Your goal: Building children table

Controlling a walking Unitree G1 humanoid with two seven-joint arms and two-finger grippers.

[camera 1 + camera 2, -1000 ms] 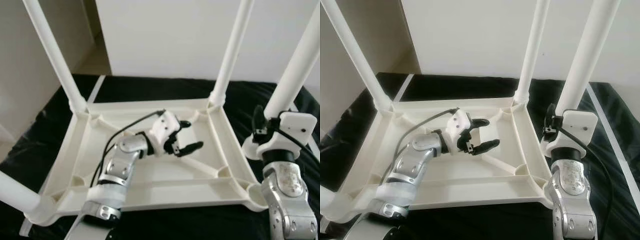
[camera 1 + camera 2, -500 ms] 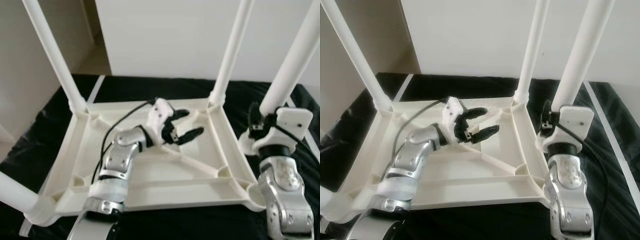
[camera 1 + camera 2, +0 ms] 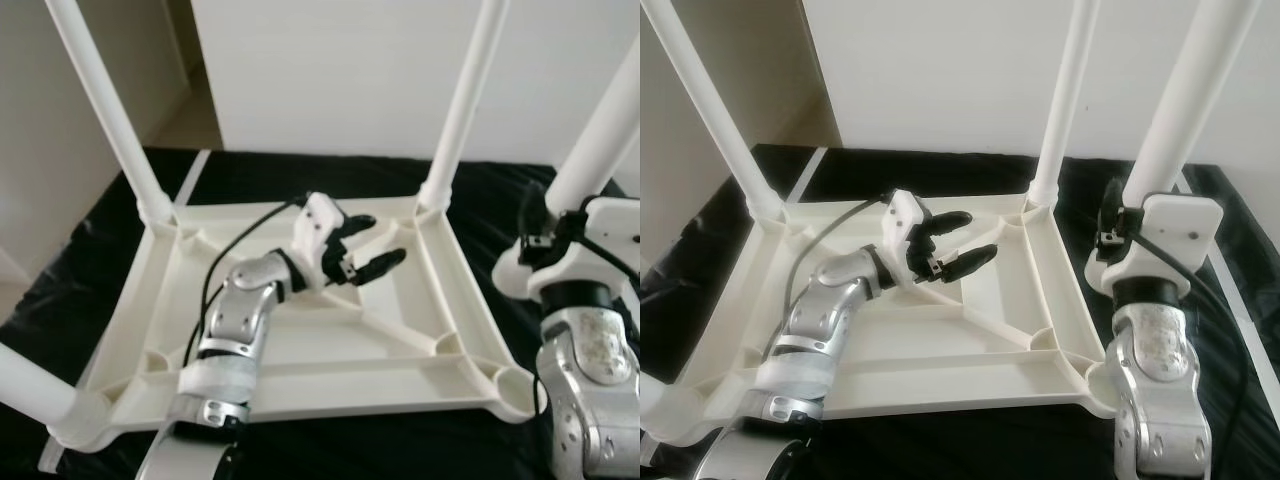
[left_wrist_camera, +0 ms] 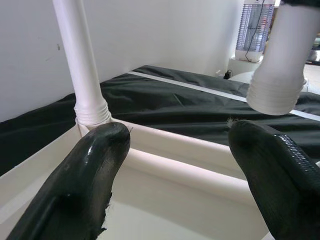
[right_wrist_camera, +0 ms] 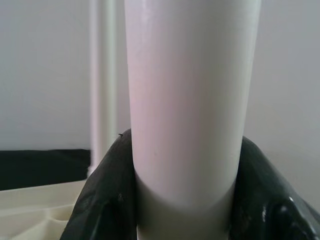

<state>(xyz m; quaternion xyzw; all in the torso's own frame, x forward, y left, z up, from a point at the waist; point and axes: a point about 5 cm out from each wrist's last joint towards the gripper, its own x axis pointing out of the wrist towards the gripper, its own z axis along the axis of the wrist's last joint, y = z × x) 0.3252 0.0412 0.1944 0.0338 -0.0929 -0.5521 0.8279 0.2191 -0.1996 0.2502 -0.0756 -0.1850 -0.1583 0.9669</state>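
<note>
Table legs (image 3: 105, 110) cut off at the top edge (all of them), right tool (image 3: 1118, 232) hidden behind its leg

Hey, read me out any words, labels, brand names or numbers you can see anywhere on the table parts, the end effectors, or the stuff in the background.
None: no readable text on the upturned white table frame, its legs, the left end effector or the right end effector, which grips a leg.

A plain white wall (image 3: 330, 70) rises beyond the black cloth (image 3: 300, 175); beige floor (image 3: 185, 120) and a white appliance (image 4: 255, 25) sit farther off
</note>
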